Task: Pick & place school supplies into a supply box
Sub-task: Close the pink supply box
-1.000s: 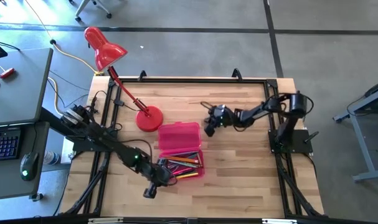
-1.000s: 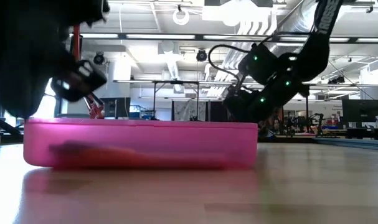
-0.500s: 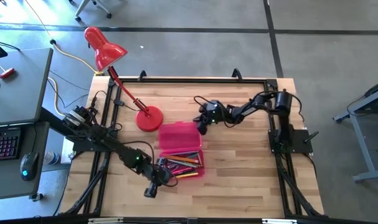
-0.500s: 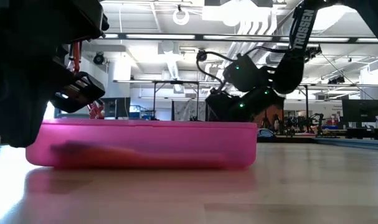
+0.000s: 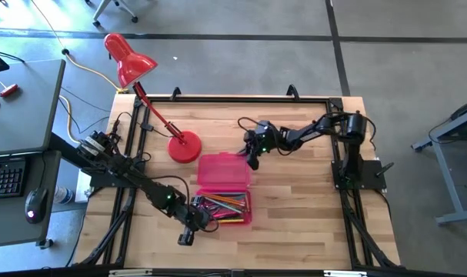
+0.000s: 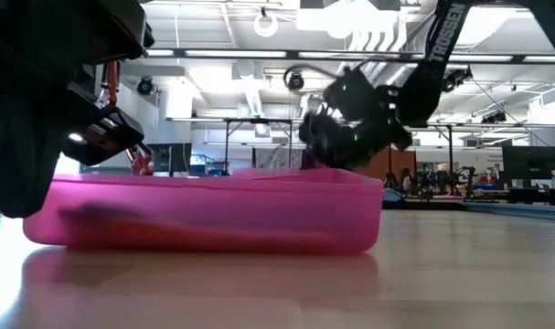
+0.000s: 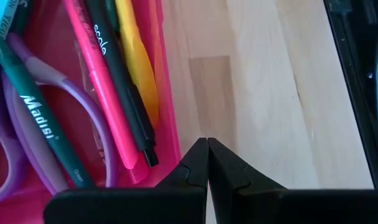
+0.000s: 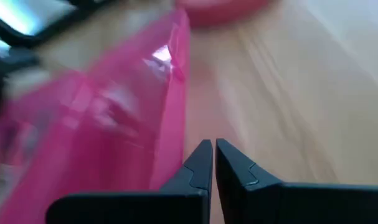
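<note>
The supply box point(image 5: 222, 188) is a translucent pink case lying open on the table, its lid point(image 5: 221, 171) on the far side and its tray point(image 5: 224, 208) on the near side. The tray holds purple scissors point(image 7: 27, 143), a green pen point(image 7: 42, 121), a pink pen point(image 7: 98, 81), a dark pen point(image 7: 123, 87) and a yellow one point(image 7: 139, 62). My right gripper point(image 5: 251, 158) is shut at the lid's far right corner. My left gripper point(image 7: 207, 142) is shut just outside the tray's wall point(image 7: 167, 93), at the tray's near left corner point(image 5: 196, 218). My right gripper pushes with its shut fingers point(image 8: 198, 163) against the lid's free far edge point(image 8: 178, 81), near its right end, slanting down from the far right. That edge stands raised off the table point(image 6: 286, 172). My left gripper stands beside the tray's wall; whether it touches I cannot tell.
A red desk lamp has its round base point(image 5: 184, 147) on the table just far-left of the lid, its arm slanting out past the far left corner. A black frame point(image 5: 241, 98) runs along the table's edges. Bare wood lies right of the box point(image 5: 295, 200).
My right gripper has moved toward the table's left to the lid's far right corner. The lid's far edge has tipped up, and the whole box has slid a little toward the near edge.
</note>
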